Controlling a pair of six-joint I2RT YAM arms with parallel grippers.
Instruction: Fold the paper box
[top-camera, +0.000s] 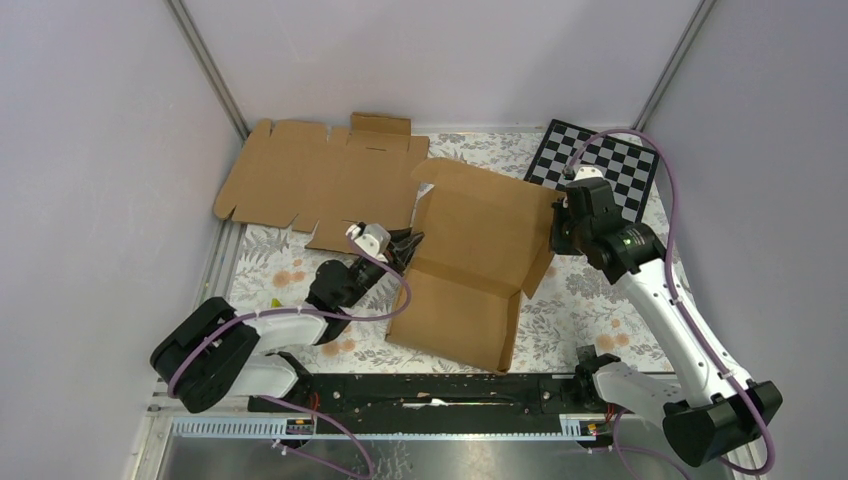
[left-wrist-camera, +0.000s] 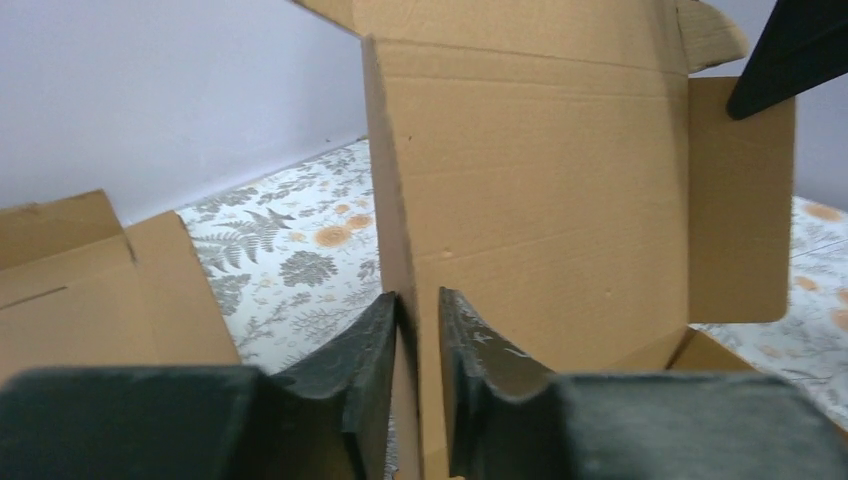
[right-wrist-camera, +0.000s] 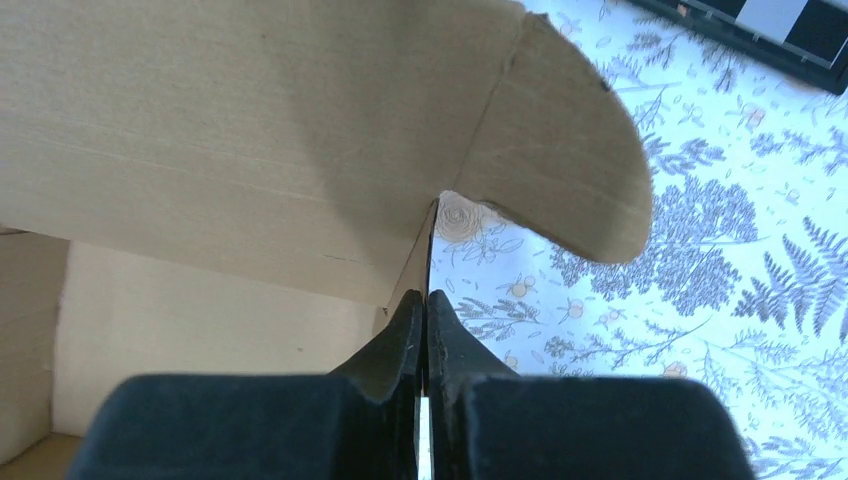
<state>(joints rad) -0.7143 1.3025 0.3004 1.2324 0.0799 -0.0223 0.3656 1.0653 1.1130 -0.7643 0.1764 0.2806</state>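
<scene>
The paper box (top-camera: 470, 270) lies half formed in the middle of the table, its left and right side walls raised. My left gripper (top-camera: 408, 243) straddles the left wall (left-wrist-camera: 400, 200). One finger touches the wall and the other stands a little off it, so the jaws are slightly open (left-wrist-camera: 418, 295). My right gripper (top-camera: 562, 222) is at the right wall's far corner. Its fingertips (right-wrist-camera: 427, 295) are pressed together on the wall's thin edge, beside a rounded flap (right-wrist-camera: 560, 170). The box floor (left-wrist-camera: 560, 180) shows between the walls.
A second flat cardboard sheet (top-camera: 320, 175) lies at the back left, close behind the left arm. The checkerboard (top-camera: 600, 165) sits at the back right, just beyond the right gripper. Grey walls enclose the flowered tablecloth (top-camera: 590, 310) on three sides.
</scene>
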